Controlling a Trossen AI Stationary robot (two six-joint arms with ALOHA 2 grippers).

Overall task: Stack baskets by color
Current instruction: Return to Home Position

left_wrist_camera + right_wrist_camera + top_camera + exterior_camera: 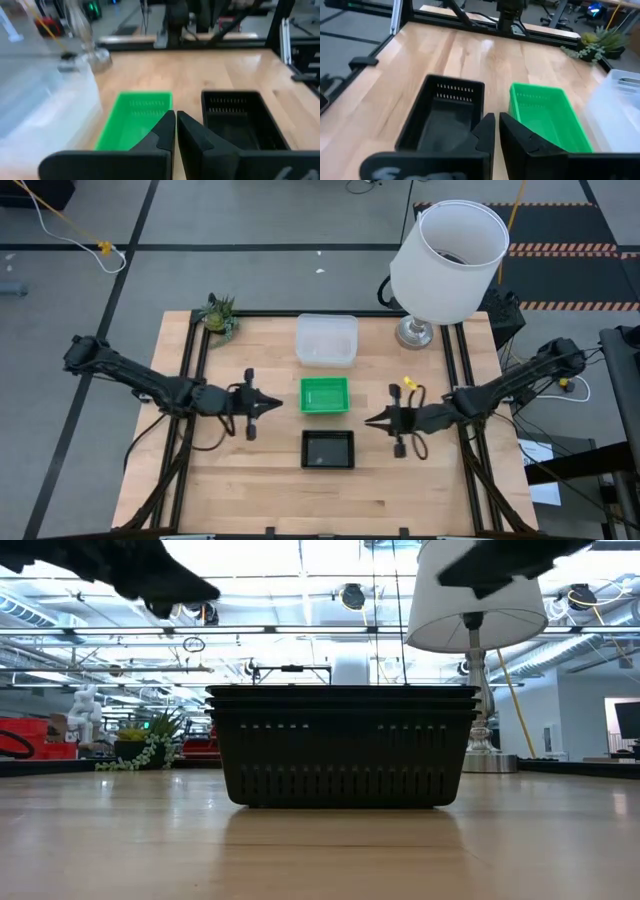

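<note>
Three basket stacks stand in a row down the table's middle, bases on the wood: clear baskets (326,340) farthest, green baskets (325,394) in the middle, black baskets (328,449) nearest. In the low view the black stack (340,745) shows several nested rims. My left gripper (276,404) hangs shut left of the green stack, pointing at it, above the table. My right gripper (369,420) hangs shut on the right, pointing toward the gap between green and black. In the wrist views my left gripper (176,117) and my right gripper (496,120) have tips together and nothing between them.
A big white lampshade (449,248) on a lamp with a metal base (414,332) stands at the far right corner. A small potted plant (218,314) sits at the far left corner. Bare wood lies left, right and in front of the baskets.
</note>
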